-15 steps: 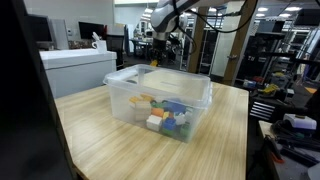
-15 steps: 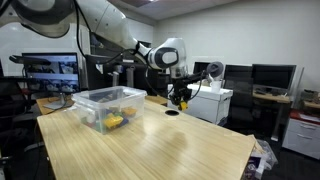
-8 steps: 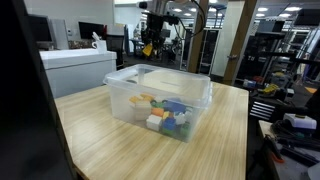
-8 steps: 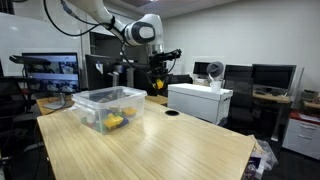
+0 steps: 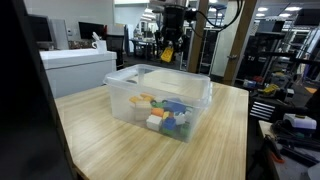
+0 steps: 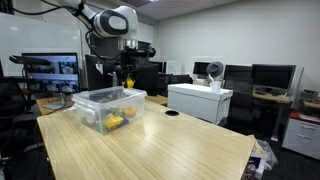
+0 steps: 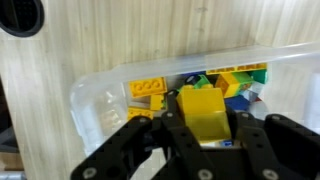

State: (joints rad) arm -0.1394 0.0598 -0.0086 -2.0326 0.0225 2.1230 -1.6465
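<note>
Over a wooden table [image 5: 100,140] in an office lab, jaws grip a yellow block [image 7: 203,112].

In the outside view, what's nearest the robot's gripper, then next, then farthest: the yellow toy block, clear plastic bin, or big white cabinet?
1. Yellow toy block: held in the gripper.
2. Clear plastic bin: just below, on the wooden table.
3. Big white cabinet: off right, beyond the table.

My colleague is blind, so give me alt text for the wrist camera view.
The claw grips a yellow toy block above a clear plastic bin of coloured blocks, which stands on a wooden table.
</note>
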